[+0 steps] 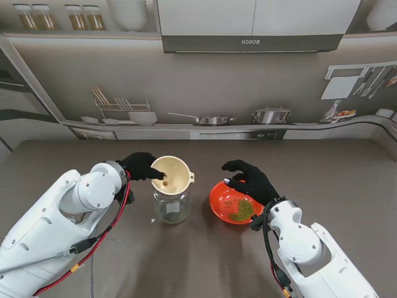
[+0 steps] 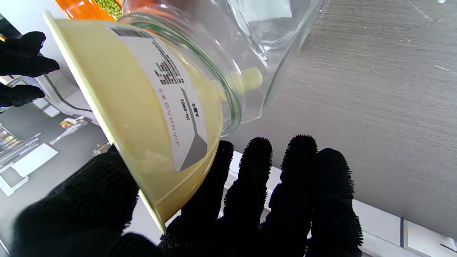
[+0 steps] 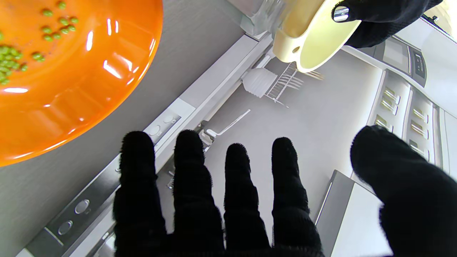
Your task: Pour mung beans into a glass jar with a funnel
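A cream funnel (image 1: 172, 174) sits in the mouth of a glass jar (image 1: 170, 206) near the table's middle; its spout (image 2: 250, 79) reaches down inside the jar (image 2: 250, 43). My left hand (image 1: 139, 166) is part open at the funnel's rim, thumb inside, fingers (image 2: 267, 178) under the bowl of the funnel (image 2: 142, 107). To the right, an orange bowl (image 1: 221, 198) holds mung beans (image 1: 242, 210). My right hand (image 1: 251, 180) hovers open over the bowl's far rim, touching nothing. The right wrist view shows that hand (image 3: 250, 200), the bowl (image 3: 71, 78), the beans (image 3: 14, 53) and the funnel (image 3: 310, 39).
The grey table (image 1: 198, 261) runs to a printed kitchen backdrop (image 1: 205, 118) at the far edge. A small speck (image 1: 153, 220) lies beside the jar on the side nearer to me. A red cable (image 1: 105, 233) hangs along my left arm.
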You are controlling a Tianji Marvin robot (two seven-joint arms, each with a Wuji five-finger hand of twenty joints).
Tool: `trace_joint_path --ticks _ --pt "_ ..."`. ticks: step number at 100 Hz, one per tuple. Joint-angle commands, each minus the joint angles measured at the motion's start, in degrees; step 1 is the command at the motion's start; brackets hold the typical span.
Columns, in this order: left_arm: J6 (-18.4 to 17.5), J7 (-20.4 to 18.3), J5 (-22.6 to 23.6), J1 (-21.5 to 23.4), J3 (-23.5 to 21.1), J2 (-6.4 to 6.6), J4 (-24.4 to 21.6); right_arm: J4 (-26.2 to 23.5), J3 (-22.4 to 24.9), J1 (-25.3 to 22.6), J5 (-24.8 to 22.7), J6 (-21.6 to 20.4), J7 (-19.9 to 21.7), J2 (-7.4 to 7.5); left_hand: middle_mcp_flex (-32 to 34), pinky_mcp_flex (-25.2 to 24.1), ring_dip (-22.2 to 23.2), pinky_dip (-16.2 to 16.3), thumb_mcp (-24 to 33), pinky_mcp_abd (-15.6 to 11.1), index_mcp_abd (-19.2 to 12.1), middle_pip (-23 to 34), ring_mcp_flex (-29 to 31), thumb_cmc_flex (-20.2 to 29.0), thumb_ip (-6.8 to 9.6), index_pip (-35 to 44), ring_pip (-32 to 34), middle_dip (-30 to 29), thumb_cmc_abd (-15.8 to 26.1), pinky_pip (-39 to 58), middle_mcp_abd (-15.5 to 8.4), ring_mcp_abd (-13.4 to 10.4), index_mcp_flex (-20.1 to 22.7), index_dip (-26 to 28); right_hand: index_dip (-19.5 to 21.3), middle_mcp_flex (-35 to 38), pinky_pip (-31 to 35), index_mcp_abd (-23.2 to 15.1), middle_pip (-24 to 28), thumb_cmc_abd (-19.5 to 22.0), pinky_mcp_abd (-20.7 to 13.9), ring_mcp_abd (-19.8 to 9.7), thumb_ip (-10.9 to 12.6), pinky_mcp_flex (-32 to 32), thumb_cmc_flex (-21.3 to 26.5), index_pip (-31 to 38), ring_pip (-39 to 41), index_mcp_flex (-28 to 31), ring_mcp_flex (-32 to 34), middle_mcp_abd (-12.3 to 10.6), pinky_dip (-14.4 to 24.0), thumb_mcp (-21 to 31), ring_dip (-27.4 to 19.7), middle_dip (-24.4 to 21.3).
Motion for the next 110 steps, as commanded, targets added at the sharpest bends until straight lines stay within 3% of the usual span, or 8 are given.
trace_joint_path --ticks 1,51,88,110 --pt "-0.05 -1.16 -0.03 -0.06 -0.13 0.00 -0.19 -0.02 -0.17 -0.15 0.16 -0.23 0.90 -0.26 0.33 0.51 0.66 0.64 -1.18 1.37 0.15 0.42 1.35 -1.80 1.81 -0.77 0.96 0.71 1.64 2.55 -0.33 0.70 -1.03 -0.21 -0.83 -0.21 -1.03 -0.04 0.40 0.95 0.01 -0.11 1.57 -0.13 -0.48 0.91 0.22 -0.01 1.15 0.49 1.24 1.59 -0.37 -0.31" --pt "-3.79 -1.07 4.57 0.22 -0.45 0.30 0.23 0.29 -0.19 0.05 0.44 -0.30 0.84 -0.32 -0.35 -0.32 0.56 0.40 -2.35 1.03 0.71 0.05 0.60 -2.28 1.75 -4.61 0.50 0.57 1.74 1.77 -0.54 0.38 -4.93 -3.70 -0.86 0.13 -1.12 0.46 0.44 1.07 0.13 -0.07 1.56 0.00 -0.46 1.13 0.35 -0.03 1.51 0.49 1.36 1.64 -0.31 -0.28" --pt "-9.42 3.35 2.97 3.14 -3.01 -0.40 1.07 0.43 -0.32 0.10 0.53 -0.30 1.00 -0.30 -2.15 -2.45 0.04 -0.01 -1.34 1.19 1.42 -0.69 -1.36 -1.43 1.89 -4.47 -1.02 0.08 2.18 -0.52 -0.93 -0.35 -5.54 -4.48 -0.92 0.37 -1.17 0.58 0.46 1.09 0.08 -0.15 1.56 -0.02 -0.47 1.26 0.42 0.00 1.69 0.54 1.42 1.62 -0.29 -0.28" --pt "-10.13 3.69 4.33 4.38 -4.03 -0.30 0.68 0.51 -0.44 0.14 0.70 -0.33 1.08 -0.30 -4.11 -4.24 -0.86 -0.51 -1.88 1.03 0.56 -2.45 -3.32 -1.77 1.79 -4.59 -3.19 -1.66 2.68 -3.42 -1.22 -0.17 -6.48 -4.83 -0.95 0.52 -1.20 0.69 0.46 1.13 0.13 -0.22 1.57 -0.02 -0.45 1.34 0.47 0.03 1.80 0.62 1.45 1.63 -0.28 -0.28"
